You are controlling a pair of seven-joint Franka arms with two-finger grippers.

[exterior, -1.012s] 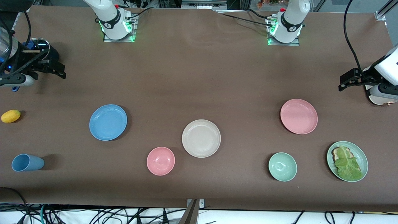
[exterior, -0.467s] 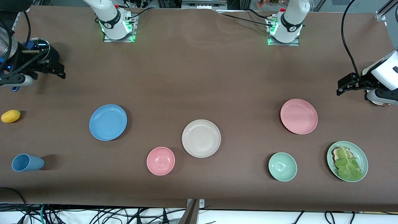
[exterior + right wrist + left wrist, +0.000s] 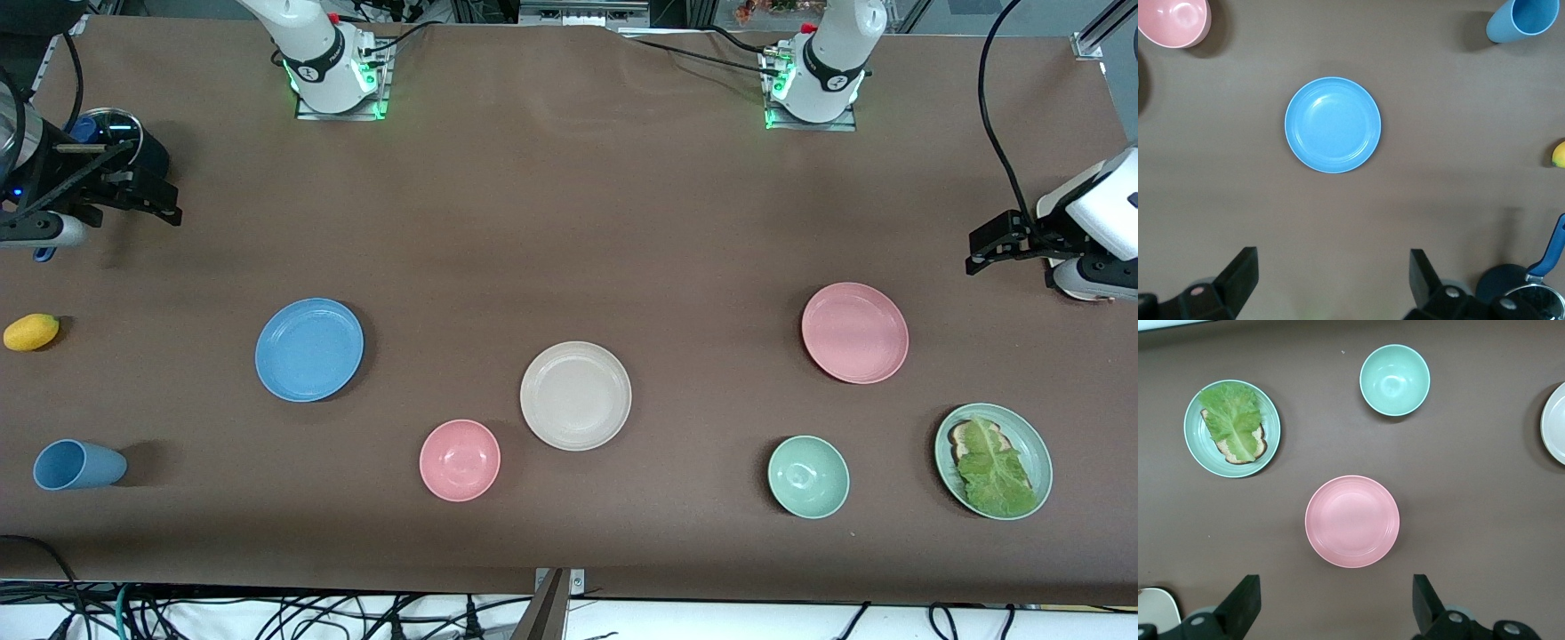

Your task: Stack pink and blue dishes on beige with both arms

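While both grippers (left gripper (image 3: 1331, 607), right gripper (image 3: 1331, 283)) stand apart, brown table (image 3: 569, 204) carries pink plate (image 3: 854, 332), blue plate (image 3: 308, 348), beige plate (image 3: 575, 395), two bowls.

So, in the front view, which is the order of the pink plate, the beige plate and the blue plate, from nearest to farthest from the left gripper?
Measured from the open left gripper, at the left arm's end of the table:
1. Pink plate, closest to that end.
2. Beige plate, mid-table, nearer the front camera.
3. Blue plate, toward the right arm's end.
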